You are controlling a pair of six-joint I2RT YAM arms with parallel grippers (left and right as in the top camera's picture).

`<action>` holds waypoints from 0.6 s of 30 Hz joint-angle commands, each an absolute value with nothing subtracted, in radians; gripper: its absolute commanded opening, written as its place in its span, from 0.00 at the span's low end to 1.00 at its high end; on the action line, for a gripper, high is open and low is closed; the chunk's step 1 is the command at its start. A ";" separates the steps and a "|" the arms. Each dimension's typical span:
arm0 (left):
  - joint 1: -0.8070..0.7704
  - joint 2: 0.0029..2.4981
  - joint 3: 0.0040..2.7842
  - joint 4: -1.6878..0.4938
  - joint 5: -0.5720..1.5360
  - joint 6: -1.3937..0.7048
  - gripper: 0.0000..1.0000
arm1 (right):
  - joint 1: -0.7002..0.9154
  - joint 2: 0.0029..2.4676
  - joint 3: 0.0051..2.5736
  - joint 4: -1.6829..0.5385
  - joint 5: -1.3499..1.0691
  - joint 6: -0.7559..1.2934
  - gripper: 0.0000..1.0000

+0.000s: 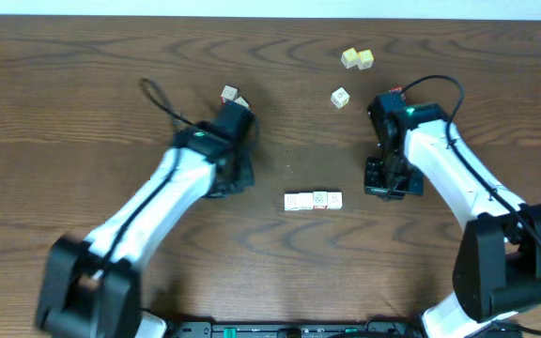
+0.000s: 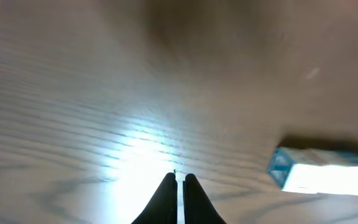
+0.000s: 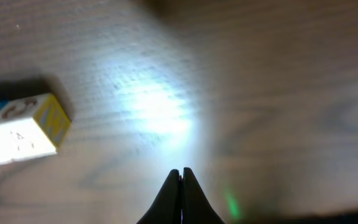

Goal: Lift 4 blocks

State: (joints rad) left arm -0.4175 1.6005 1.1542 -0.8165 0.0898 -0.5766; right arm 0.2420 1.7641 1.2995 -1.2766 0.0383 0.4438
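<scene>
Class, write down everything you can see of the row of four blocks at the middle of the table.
The row of four blocks lies flat on the wooden table, cubes side by side and touching, running left to right. They look like pale wood, whitish faces with tiny coloured prints; one end face looks blue, the other yellow. Neither the left gripper nor the right gripper, both shut, touches it.
</scene>
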 commanded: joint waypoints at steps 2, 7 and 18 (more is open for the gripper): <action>-0.335 1.418 1.163 -0.826 0.039 -0.581 0.23 | 0.241 1.627 1.349 -1.394 0.054 0.488 0.04; -0.245 1.278 1.163 -0.827 0.036 -0.581 0.61 | 0.244 1.438 1.349 -1.502 0.047 0.533 0.60; -0.216 1.245 1.163 -0.852 0.036 -0.578 0.78 | 0.244 1.075 1.347 -1.613 0.028 0.643 0.99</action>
